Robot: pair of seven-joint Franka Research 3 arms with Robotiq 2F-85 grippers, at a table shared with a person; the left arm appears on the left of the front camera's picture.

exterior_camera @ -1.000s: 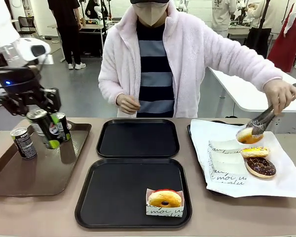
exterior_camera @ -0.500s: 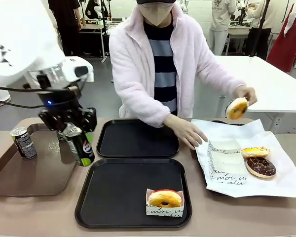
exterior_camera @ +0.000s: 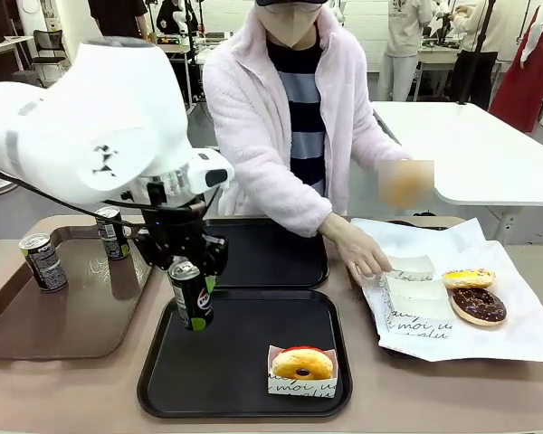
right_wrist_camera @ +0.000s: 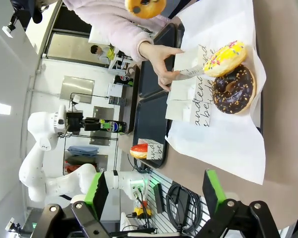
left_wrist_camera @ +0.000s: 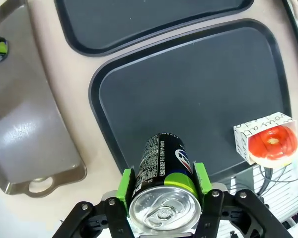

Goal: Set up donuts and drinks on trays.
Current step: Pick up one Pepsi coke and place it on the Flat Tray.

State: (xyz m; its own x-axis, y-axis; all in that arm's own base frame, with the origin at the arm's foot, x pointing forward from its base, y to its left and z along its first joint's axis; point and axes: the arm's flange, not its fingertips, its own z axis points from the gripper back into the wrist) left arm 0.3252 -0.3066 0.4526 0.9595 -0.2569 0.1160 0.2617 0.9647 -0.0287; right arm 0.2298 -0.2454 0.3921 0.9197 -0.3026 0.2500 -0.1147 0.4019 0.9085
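The left gripper (exterior_camera: 190, 276) has carried its can (exterior_camera: 194, 307) away from the brown tray (exterior_camera: 63, 321), where it hung a second ago. It now holds the can over the left part of the near black tray (exterior_camera: 244, 357). The green pads are clamped on the can's upper body, and the can leans a little. It looks to be clear of the tray floor directly beneath it, though I cannot tell for sure. The sleeved donut (exterior_camera: 301, 365) lies on the same tray, off to the gripper's right and nearer the robot, so the spot below the can is free. Two other cans (exterior_camera: 43, 262) remain on the brown tray to the gripper's left. Beyond the gripper, the far black tray (exterior_camera: 253, 258) holds nothing yet. Meanwhile the person has lifted a bare donut (right_wrist_camera: 145, 5) off the paper-lined tray (exterior_camera: 525, 339) and laid a hand (exterior_camera: 366, 258) on the paper sleeves (exterior_camera: 412, 268), seemingly to bag it. The right gripper (right_wrist_camera: 155, 193) waits with its jaws apart and nothing between them. By my reading, the near tray is about to get its drink, while the far one needs both a donut and a drink.
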